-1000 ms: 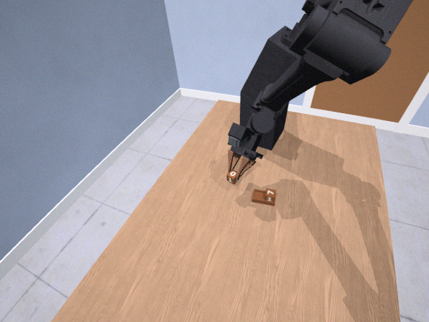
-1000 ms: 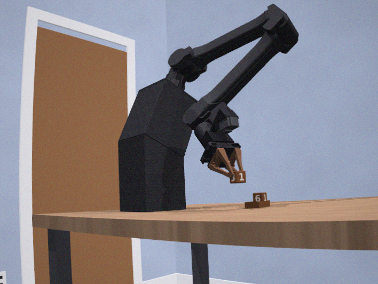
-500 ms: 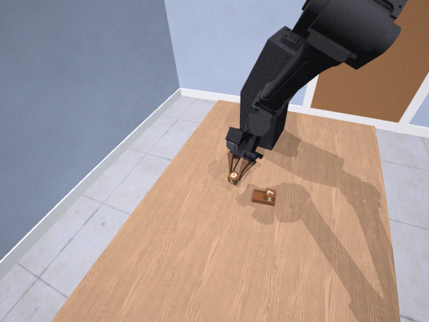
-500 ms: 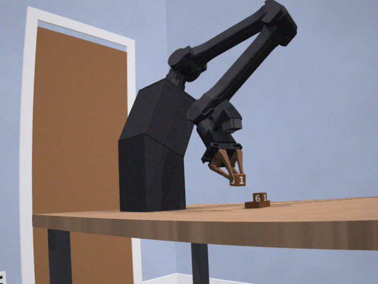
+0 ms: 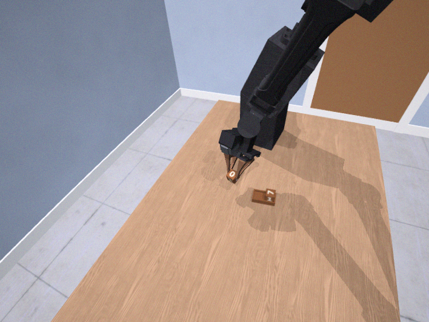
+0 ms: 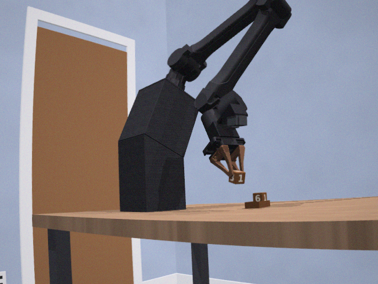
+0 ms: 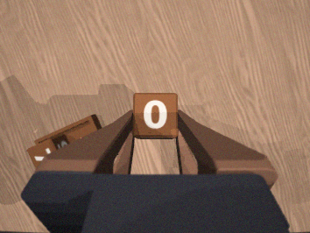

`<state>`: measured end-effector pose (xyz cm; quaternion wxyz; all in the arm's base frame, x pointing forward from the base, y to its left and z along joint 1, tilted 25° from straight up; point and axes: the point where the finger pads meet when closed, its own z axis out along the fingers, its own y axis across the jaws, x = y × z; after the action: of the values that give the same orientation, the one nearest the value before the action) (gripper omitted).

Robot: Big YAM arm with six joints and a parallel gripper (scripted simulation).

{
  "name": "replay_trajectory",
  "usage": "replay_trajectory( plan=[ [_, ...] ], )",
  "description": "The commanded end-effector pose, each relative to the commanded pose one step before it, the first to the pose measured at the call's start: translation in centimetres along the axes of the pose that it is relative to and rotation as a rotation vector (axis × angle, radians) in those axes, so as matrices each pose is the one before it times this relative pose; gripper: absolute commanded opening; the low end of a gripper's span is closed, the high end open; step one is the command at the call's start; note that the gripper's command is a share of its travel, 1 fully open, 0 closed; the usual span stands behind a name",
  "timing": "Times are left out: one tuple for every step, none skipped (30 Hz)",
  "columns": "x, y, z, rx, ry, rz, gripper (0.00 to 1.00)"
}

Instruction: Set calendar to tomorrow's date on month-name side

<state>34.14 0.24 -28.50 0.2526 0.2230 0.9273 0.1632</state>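
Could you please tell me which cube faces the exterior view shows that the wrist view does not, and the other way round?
Only the exterior view shows the "1" on the held cube, and the "6" on the cube in the tray.

Only the wrist view shows the held cube's "0", facing the camera.

Both show the held cube between the jaws, away from the tray, and the other cube in the tray.
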Motion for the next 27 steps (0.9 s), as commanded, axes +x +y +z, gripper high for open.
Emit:
replay_trajectory(
  plan=[
    [-1.667,-0.029,-0.114,-0.00072,-0.01686,-0.0059,0.26],
    [-0.001,-0.02,0.052,0.00073,0.00949,-0.00061,0.26],
    [-0.004,-0.024,0.062,0.00085,0.01259,-0.00073,0.26],
    [-0.008,-0.026,0.066,0.00088,0.01548,-0.00079,0.26],
    [-0.014,-0.025,0.063,0.00078,0.018,-0.00076,0.26],
    [-0.022,-0.021,0.051,0.00057,0.01999,-0.00065,0.26],
    [-0.029,-0.014,0.033,0.00025,0.02135,-0.00046,0.26],
    [-0.036,-0.006,0.01,-0.00012,0.02199,-0.00023,0.26],
    [-0.041,0.004,-0.015,-0.00052,0.02191,0.00001,0.26],
    [-0.043,0.013,-0.039,-0.00087,0.0211,0.00024,0.26],
    [-0.043,0.02,-0.058,-0.00115,0.01962,0.00043,0.26],
    [-0.04,0.025,-0.07,-0.0013,0.01755,0.00055,0.26],
    [-0.035,0.026,-0.073,-0.00132,0.01501,0.00059,0.26],
    [0.0,0.0,0.0,0.0,0.0,0.0,0.26],
    [0.0,0.0,0.0,0.0,0.0,0.0,0.26],
    [0.069,0.01,-0.102,-0.00075,0.01371,0.00118,0.26],
    [-0.066,0.028,-0.042,-0.00121,0.00839,0.00018,0.26],
    [0.097,-0.002,-0.077,-0.00021,0.00795,0.00106,0.26],
    [0.583,-0.202,0.085,0.00272,0.01461,0.00469,0.26],
    [0.532,-0.201,0.122,0.00273,0.01167,0.00424,0.26],
    [0.124,-0.077,0.033,0.00224,0.00232,0.00104,0.26],
    [-0.051,0.01,0.001,-0.00002,-0.00069,-0.00037,0.26],
    [-0.319,0.093,0.01,-0.00187,-0.00386,-0.00235,0.26],
    [-0.441,0.133,0.018,-0.0029,-0.00345,-0.00333,0.26],
    [-0.349,0.142,-0.099,-0.00179,0.0004,-0.00306,0.26],
    [-0.265,0.089,-0.052,-0.00072,0.00543,-0.00244,0.26],
    [-0.01,-0.028,0.061,0.00078,0.01395,-0.00038,0.26]
  ],
)
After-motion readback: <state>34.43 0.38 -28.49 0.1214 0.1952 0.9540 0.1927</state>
